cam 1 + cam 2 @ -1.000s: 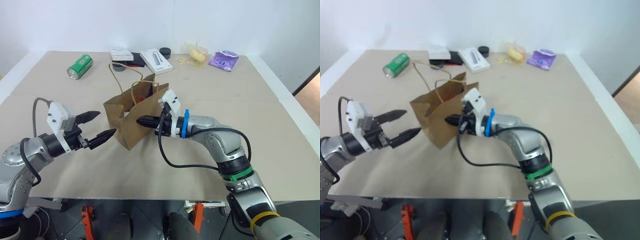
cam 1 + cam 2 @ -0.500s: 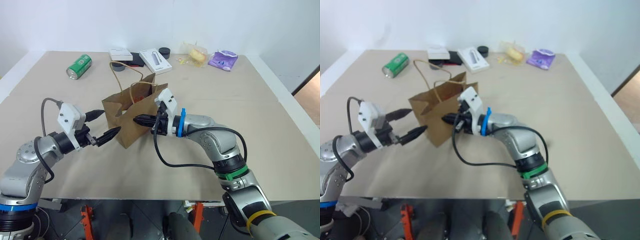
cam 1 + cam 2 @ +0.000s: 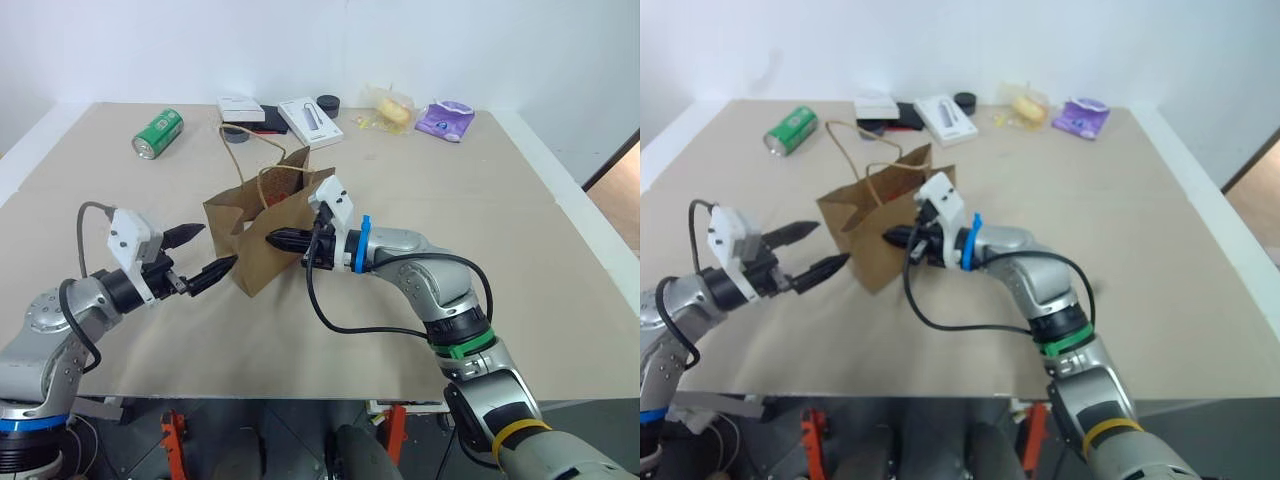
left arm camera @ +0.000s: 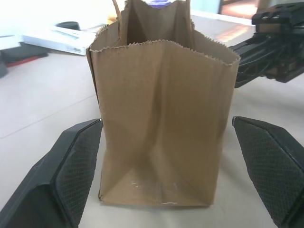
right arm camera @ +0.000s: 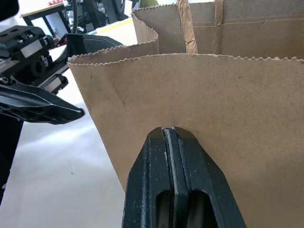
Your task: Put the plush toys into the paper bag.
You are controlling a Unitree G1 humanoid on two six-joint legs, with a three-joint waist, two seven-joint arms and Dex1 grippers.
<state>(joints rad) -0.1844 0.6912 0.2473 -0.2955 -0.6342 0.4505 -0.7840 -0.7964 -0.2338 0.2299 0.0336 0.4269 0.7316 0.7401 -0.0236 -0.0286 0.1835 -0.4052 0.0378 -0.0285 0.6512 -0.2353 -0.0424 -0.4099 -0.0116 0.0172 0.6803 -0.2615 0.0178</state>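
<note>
The brown paper bag stands upright and open-mouthed in the middle of the table, its cord handles sticking up. My left gripper is open, level, just left of the bag's narrow side, which sits between its fingers without touching them. My right gripper is shut, its tip pressed against the bag's broad wall below the rim. The plush toys are hidden from view.
Along the far edge lie a green can, a white flat box, a small white box, a black lid, a clear-wrapped yellowish snack and a purple pouch. Bare tabletop surrounds the bag.
</note>
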